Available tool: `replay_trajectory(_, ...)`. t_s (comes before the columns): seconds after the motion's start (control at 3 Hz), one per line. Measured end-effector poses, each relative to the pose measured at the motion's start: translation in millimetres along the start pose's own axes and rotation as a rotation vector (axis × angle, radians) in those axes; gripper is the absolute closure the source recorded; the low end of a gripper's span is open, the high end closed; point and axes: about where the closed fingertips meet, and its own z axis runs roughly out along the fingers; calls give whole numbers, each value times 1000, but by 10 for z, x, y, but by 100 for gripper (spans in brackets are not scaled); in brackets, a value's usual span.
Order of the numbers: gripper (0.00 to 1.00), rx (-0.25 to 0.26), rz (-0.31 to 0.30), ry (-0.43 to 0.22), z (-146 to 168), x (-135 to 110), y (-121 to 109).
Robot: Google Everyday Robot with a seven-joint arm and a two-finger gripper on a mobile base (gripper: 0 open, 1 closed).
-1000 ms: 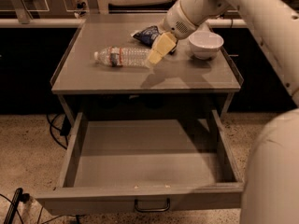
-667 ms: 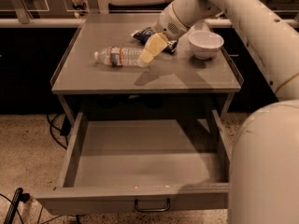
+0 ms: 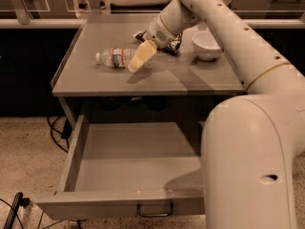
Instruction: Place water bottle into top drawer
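Item: water bottle [image 3: 116, 57] — clear ribbed plastic with a white cap, lying on its side on the grey cabinet top [image 3: 95, 82], cap toward the left edge. Not yet in the drawer. Item: gripper [image 3: 136, 63] — pale yellow, angled down from the right onto the bottle's base end and overlapping it in the camera view; it is open, but whether it is around the bottle or merely in front of it cannot be told. The slanted approach looks chosen to meet the bottle across its width, since the bottle lies flat. Item: top drawer [image 3: 71, 156] — below the cabinet top, drawn well out toward the camera, its floor bare, dark bar handle [image 3: 155, 210] at the centre of the front; open so the bottle can be lowered straight in. Item: white bowl [image 3: 206, 46] — near the right rear of the top, well apart from the bottle. Item: dark snack bag [image 3: 174, 45] — just behind the wrist, partly hidden by it.
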Motion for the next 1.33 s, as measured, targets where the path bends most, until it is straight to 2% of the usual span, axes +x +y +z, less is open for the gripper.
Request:
replay_trajectory(0.33,0,-33,19,16,226,53,-27)
replay_trajectory(0.67,18,-36,20,17,248,60,-31)
replay_trajectory(1.0,47,-36,20,17,248,60,-31)
replay_trajectory(1.33,72,-36,20,17,249,60,-31)
